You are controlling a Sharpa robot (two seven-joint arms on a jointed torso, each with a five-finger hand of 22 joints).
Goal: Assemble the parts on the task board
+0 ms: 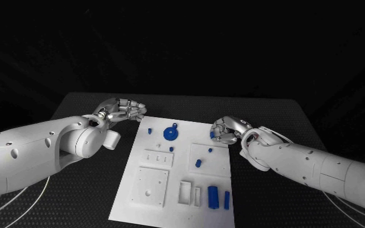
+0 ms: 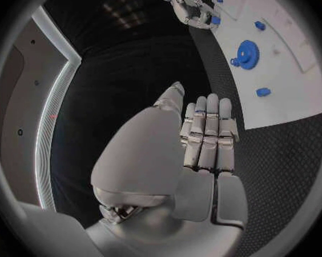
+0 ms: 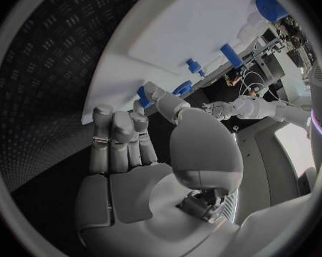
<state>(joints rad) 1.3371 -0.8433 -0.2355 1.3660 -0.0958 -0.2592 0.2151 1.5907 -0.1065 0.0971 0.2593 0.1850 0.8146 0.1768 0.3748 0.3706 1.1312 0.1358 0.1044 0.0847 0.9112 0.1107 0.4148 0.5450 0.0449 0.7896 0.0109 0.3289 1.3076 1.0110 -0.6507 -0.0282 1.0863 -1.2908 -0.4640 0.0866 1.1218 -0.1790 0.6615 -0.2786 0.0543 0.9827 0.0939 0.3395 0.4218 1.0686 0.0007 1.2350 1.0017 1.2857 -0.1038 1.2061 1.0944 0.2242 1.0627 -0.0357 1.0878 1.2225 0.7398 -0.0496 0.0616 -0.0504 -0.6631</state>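
White task board (image 1: 152, 186) lies mid-counter (image 1: 76, 196), its near edge cut off by the frame. No writing is legible. Two upright blue blocks (image 1: 213, 193) stand near its front right; further back sit a small blue peg (image 1: 198, 162) and a blue gear (image 1: 171, 132). Right hand (image 1: 227, 130) pinches a blue part (image 3: 144, 95), largely hidden by fingers. Left hand (image 1: 123, 110) is partly open, holding nothing, beside the far left corner.
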